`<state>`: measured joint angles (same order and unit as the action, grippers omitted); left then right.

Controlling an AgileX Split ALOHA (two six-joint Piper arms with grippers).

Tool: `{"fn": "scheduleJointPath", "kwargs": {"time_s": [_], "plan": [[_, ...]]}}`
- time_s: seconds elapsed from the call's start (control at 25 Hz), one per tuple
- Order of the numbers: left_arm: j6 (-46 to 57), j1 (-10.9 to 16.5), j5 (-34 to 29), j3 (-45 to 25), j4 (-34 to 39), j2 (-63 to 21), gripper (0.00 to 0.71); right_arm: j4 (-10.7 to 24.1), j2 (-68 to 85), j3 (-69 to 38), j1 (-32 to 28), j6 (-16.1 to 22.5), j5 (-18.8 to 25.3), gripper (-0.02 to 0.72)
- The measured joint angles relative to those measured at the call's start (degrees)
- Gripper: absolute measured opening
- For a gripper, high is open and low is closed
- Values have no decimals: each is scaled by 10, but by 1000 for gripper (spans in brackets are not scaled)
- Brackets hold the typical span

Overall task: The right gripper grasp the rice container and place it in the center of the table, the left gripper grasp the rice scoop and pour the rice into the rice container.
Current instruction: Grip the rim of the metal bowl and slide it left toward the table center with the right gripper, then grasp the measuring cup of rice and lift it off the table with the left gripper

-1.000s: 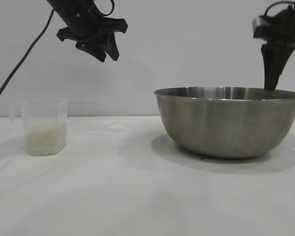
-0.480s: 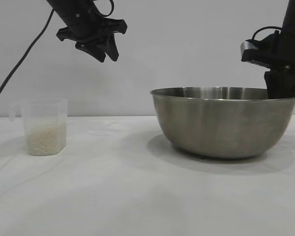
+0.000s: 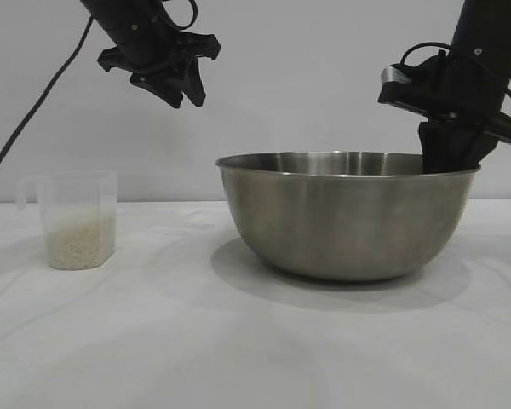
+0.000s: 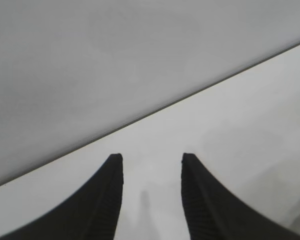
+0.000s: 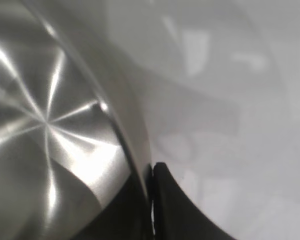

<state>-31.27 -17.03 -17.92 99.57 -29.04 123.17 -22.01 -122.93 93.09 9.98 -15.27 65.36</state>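
White tabletop [image 3: 196, 358] against a pale wall: your right gripper [image 3: 447, 158] is clamped on the rim of the rice container [image 3: 345, 217].

Your right claw reaches down steeply at the bowl's right-hand edge, and the wrist view shows its jaws pinched on the thin rolled rim, one inside and one outside (no gap shows between them). Look well to the left: the rice scoop [image 3: 77, 220] stands upright on the table, partly filled with rice [image 3: 78, 243]. Your left gripper [image 3: 175, 81] hangs high above the table between scoop and bowl, jaws parted, holding nothing.
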Motion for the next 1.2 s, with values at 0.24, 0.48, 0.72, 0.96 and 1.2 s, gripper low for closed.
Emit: {"fn": "scheduleJointPath", "kwargs": {"time_s": [0.24, 0.48, 0.72, 0.96, 1.2], "plan": [[0, 0, -1, 0, 2, 0, 233, -5, 0, 0, 0, -1, -2, 398], [0, 0, -11, 0, 5, 0, 233, 24, 56, 0, -3, -2, 3, 542], [1, 0, -13, 0, 5, 0, 233, 23, 217, -79, -13, -30, -69, 526], [11, 0, -29, 0, 6, 0, 233, 21, 390, -327, -13, -89, -202, 526], [12, 0, -37, 0, 12, -27, 233, 21, 601, -488, -13, -107, -256, 526]]}}
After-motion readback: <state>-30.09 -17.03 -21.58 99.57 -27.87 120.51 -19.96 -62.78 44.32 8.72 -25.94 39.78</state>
